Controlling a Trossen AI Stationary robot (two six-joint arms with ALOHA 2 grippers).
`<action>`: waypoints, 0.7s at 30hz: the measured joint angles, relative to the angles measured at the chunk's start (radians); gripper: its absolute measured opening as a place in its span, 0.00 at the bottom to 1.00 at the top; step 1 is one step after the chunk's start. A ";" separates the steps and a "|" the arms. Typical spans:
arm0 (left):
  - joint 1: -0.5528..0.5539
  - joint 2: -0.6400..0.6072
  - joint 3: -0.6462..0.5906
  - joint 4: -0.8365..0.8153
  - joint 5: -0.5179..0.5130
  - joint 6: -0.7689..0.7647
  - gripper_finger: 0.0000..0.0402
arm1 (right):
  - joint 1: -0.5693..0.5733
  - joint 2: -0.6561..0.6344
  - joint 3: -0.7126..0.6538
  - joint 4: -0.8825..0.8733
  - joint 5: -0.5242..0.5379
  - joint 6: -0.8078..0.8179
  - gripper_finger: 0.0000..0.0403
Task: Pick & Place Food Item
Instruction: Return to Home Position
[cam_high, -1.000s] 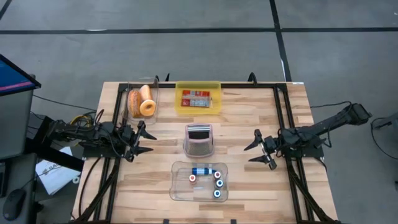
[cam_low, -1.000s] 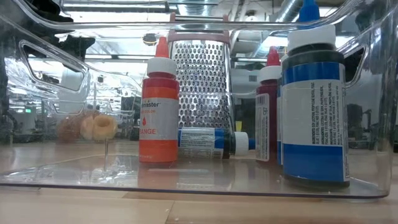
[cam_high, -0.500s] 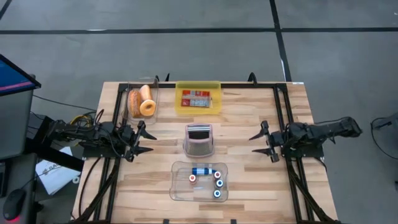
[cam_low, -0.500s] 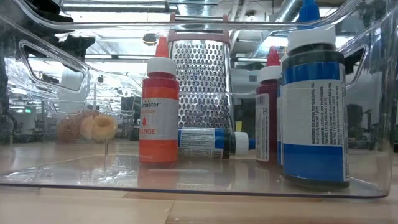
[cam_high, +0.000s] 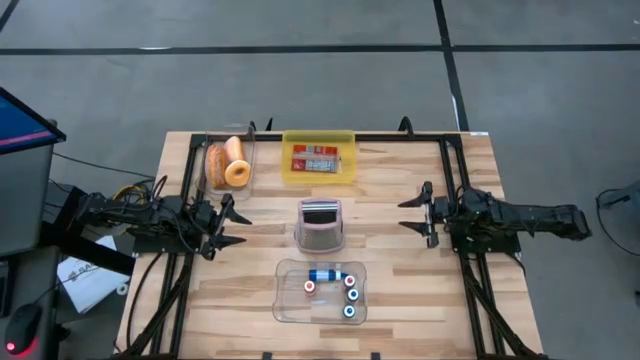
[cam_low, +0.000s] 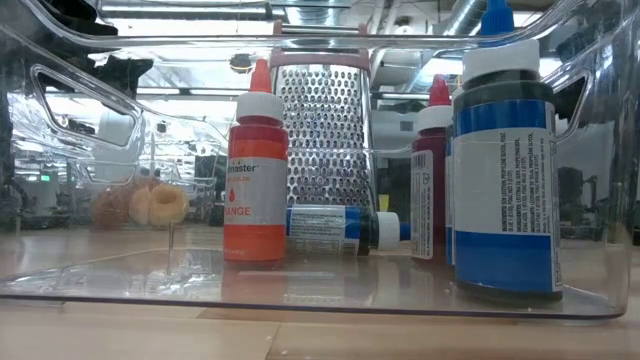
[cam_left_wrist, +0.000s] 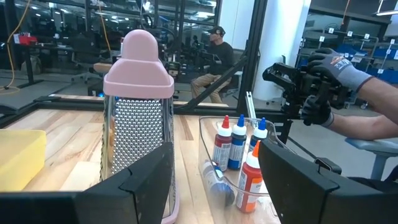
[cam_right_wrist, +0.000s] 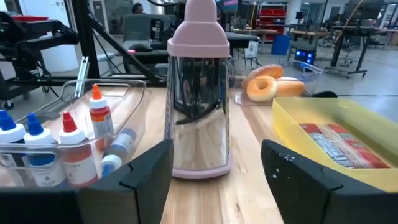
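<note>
Donuts (cam_high: 228, 162) lie in a clear bin (cam_high: 250, 150) at the table's far left; they also show as donuts (cam_right_wrist: 268, 84) in the right wrist view. Beside it a yellow tray (cam_high: 318, 175) holds a red-and-white food packet (cam_high: 315, 159). My left gripper (cam_high: 230, 223) stands open by the left edge, pointing level at the pink-topped grater (cam_high: 320, 222). My right gripper (cam_high: 416, 215) stands open at the right, also level and facing the grater (cam_right_wrist: 199, 93). Nothing is between either pair of fingers.
A clear bin (cam_high: 285, 300) with several small colouring bottles (cam_high: 330, 285) stands near the front edge, just in front of the grater. Bare wood lies on both sides of the grater. In the left wrist view, a person's gloved hand (cam_left_wrist: 339, 68) shows beyond the table's right side.
My right arm has swung round, so its gripper has gone a little toward the table's far edge and turned from slanting toward the near left to pointing straight at the table's left. Its fingers have stayed as wide apart. My left arm and all objects have kept still.
</note>
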 joint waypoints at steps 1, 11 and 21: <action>0.000 0.000 0.000 0.000 0.000 0.000 0.58 | 0.001 0.000 0.000 0.000 -0.001 0.000 0.58; 0.000 0.000 0.000 0.000 0.000 0.000 0.58 | 0.003 0.004 0.000 0.000 0.002 0.000 0.58; 0.000 0.000 0.000 0.000 0.000 0.000 0.58 | 0.003 0.004 0.000 0.000 0.005 0.000 0.58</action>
